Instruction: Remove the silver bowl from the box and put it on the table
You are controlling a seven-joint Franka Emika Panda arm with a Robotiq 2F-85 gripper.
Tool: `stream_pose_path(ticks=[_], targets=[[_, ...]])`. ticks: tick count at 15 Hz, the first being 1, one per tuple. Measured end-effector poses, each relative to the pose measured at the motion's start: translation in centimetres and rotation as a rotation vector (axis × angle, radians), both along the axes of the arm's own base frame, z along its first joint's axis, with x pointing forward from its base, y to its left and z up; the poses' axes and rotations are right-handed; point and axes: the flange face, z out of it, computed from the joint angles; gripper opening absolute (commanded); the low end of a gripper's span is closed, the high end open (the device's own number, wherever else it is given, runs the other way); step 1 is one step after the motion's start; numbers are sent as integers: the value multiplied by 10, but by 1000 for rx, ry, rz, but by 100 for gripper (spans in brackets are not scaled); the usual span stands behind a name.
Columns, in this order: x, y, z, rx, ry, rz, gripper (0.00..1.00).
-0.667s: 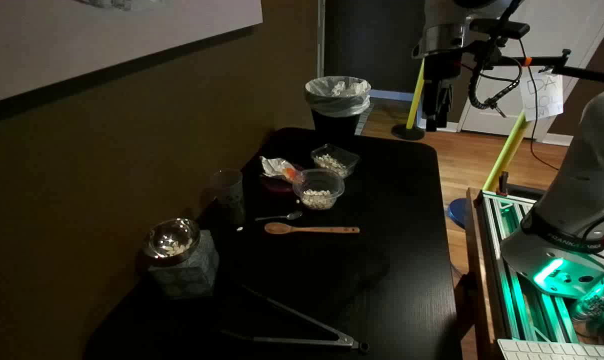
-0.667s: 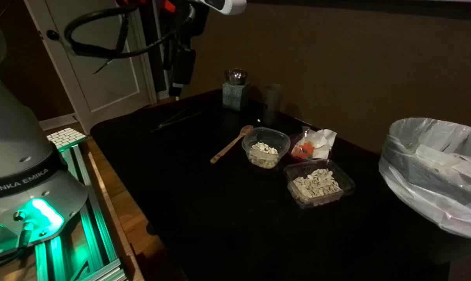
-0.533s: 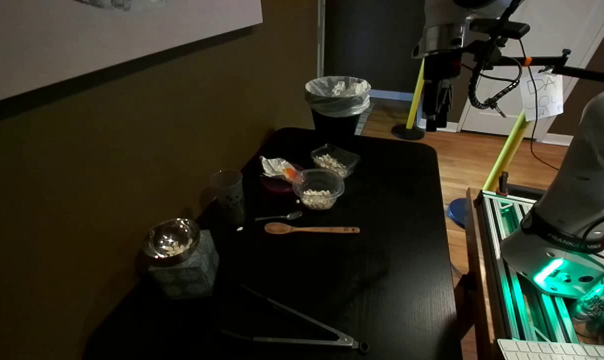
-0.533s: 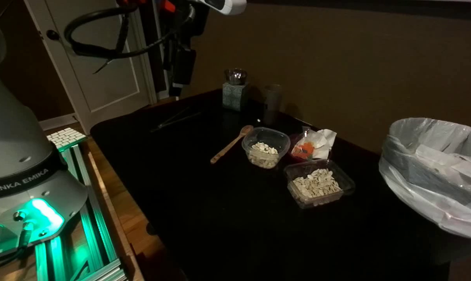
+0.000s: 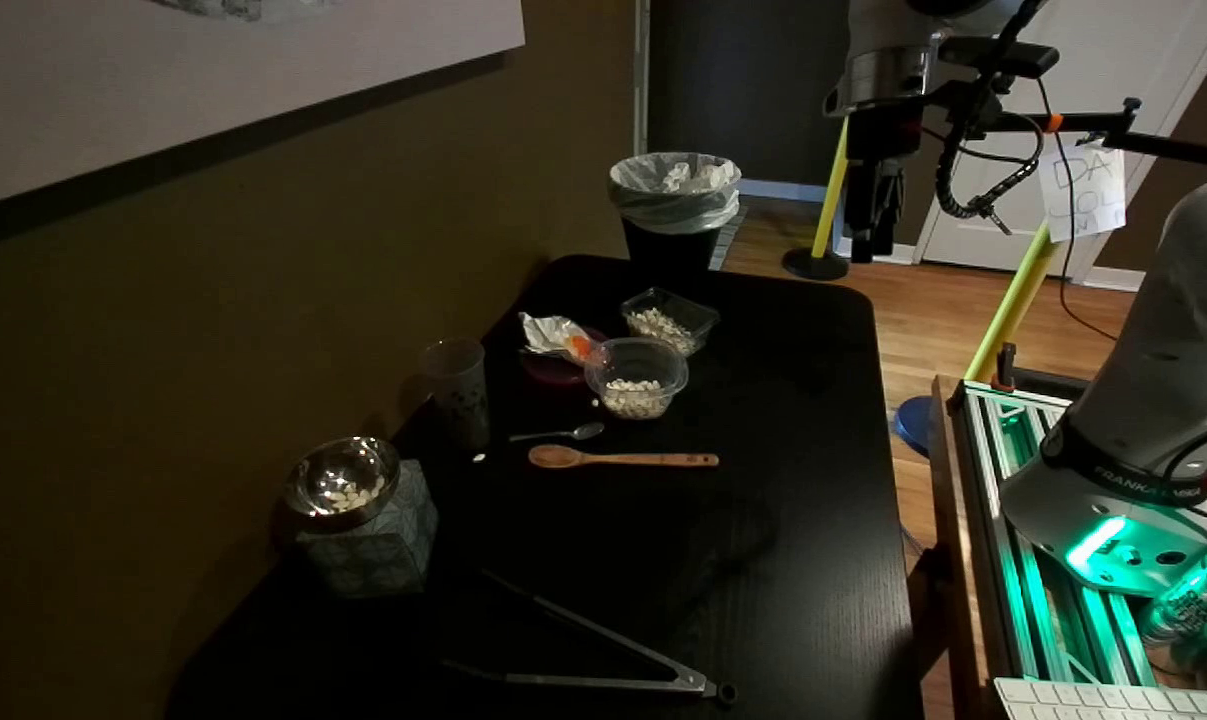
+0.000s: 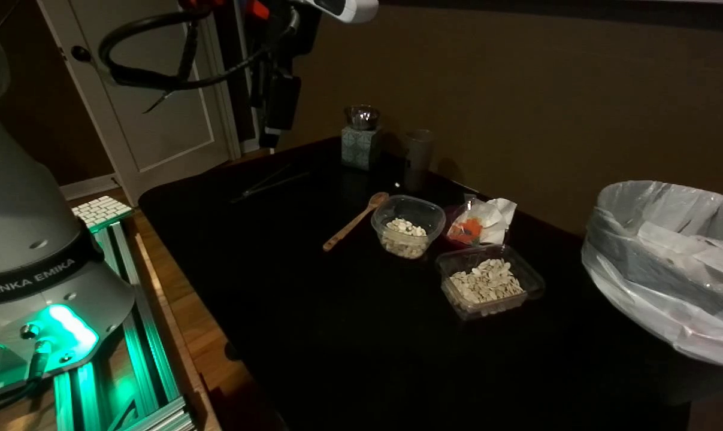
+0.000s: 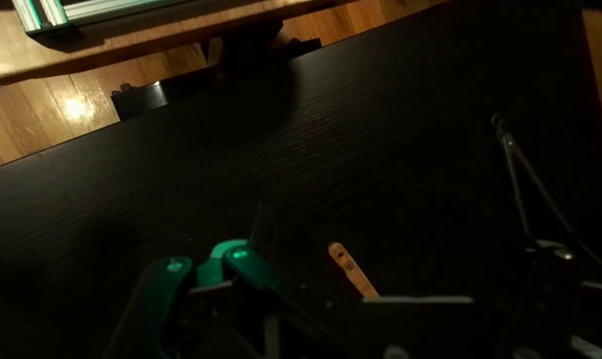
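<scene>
The silver bowl [image 5: 355, 460] sits on top of the grey patterned box [image 5: 378, 550] near the wall, with some pale pieces inside. The bowl [image 6: 362, 120] and box [image 6: 358, 149] also show in an exterior view; both are outside the wrist view. The black table [image 5: 793, 580] carries them and fills most of the wrist view [image 7: 370, 139]. My gripper [image 5: 871, 245] hangs high above the table, well away from the bowl, and also shows in an exterior view [image 6: 270, 137]. In the wrist view my gripper [image 7: 373, 212] has its fingers spread wide with nothing between them.
Tongs [image 5: 613, 650] lie near the box. A wooden spoon [image 5: 633, 459], a small spoon [image 5: 563, 433] and a clear cup [image 5: 458, 395] are nearby. Two clear containers [image 6: 406, 233] [image 6: 487, 281] hold pale pieces. A lined bin [image 5: 673, 210] stands at the table's end.
</scene>
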Motion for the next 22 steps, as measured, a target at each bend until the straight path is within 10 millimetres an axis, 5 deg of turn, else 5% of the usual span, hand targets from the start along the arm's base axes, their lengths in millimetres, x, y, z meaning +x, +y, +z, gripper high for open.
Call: stream_pose_path(ticks=[3, 6, 10, 16, 22], targets=[[2, 3, 2, 0, -12, 0, 100], [22, 28, 9, -27, -129, 43, 100], [42, 116, 8, -107, -307, 202, 100], [44, 266, -7, -220, -495, 521, 100], [46, 266, -7, -214, -494, 511, 100]])
